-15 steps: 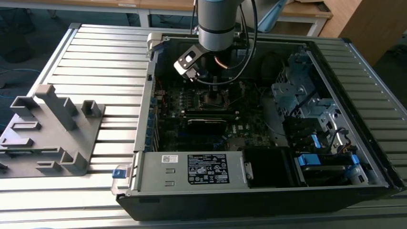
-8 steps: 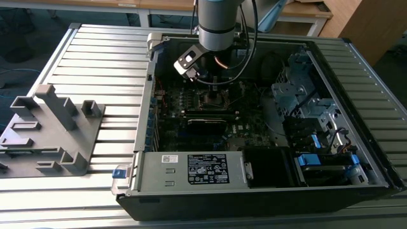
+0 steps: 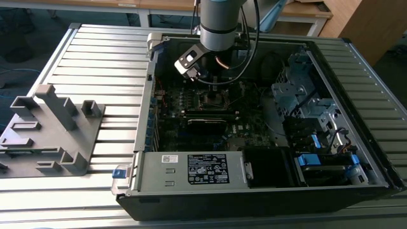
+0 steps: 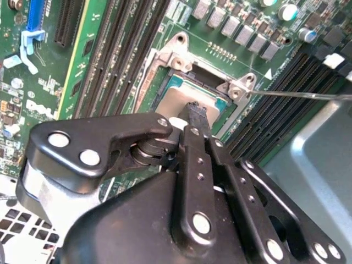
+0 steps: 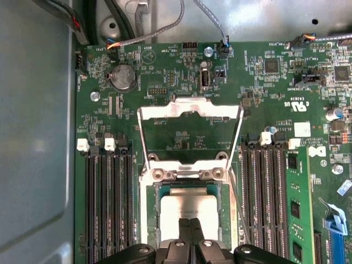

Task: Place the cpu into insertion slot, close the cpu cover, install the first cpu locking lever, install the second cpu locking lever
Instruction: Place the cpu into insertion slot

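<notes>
Reaching down into the open black computer case [image 3: 254, 202] on the ribbed aluminium table [image 3: 95, 52], the grey robot arm [image 3: 219, 24] stands over the green motherboard [image 5: 264, 99]. In the first wrist view the black two-fingered gripper [image 5: 190, 230] has its fingers [image 5: 184, 228] pressed together with only a thin seam between them, clamped on nothing. The tips are directly over the small flat square cpu with its dull grey metallic top [image 5: 190, 204]; whether they touch it cannot be told.

The cpu lies flat inside the square metal-rimmed insertion slot [image 5: 147, 214], and the second wrist view shows it there too [image 4: 175, 99], with the closed fingertips [image 4: 197, 113] at its edge.

The thin silvery windowed cpu cover [image 5: 165, 111] is not closed. It is swung back from the socket on its hinge, lying on the side toward the round silver coin battery [image 5: 123, 77].

A thin silver wire locking lever [image 4: 300, 94] sticks out free beside the socket, away from the board.

Long narrow black memory slots [image 5: 107, 203] flank the socket on both sides, and one green memory module [image 5: 297, 209] stands in a slot.

A grey moulded plastic fixture [image 3: 51, 129] sits on the table toward the exterior view's left, well apart from the case.
</notes>
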`<state>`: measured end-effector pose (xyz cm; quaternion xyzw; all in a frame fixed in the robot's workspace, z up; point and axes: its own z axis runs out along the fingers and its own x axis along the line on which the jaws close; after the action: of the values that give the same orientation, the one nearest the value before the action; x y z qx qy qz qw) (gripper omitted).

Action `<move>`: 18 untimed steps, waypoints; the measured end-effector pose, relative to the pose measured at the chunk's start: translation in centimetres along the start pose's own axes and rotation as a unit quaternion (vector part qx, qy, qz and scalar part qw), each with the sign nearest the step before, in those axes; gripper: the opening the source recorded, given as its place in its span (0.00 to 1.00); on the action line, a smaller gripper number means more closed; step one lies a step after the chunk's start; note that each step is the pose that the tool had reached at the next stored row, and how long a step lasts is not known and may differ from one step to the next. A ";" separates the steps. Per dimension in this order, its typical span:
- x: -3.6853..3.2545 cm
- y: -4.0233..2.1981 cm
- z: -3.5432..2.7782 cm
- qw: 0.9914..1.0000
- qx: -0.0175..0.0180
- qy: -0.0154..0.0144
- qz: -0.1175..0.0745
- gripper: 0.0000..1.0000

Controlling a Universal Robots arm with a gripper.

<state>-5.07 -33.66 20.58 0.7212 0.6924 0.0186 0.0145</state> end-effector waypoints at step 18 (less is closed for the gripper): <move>-0.01 0.23 0.67 1.000 0.000 -0.004 0.004 0.11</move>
<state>-4.81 -33.67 19.92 0.7237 0.6897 0.0159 0.0169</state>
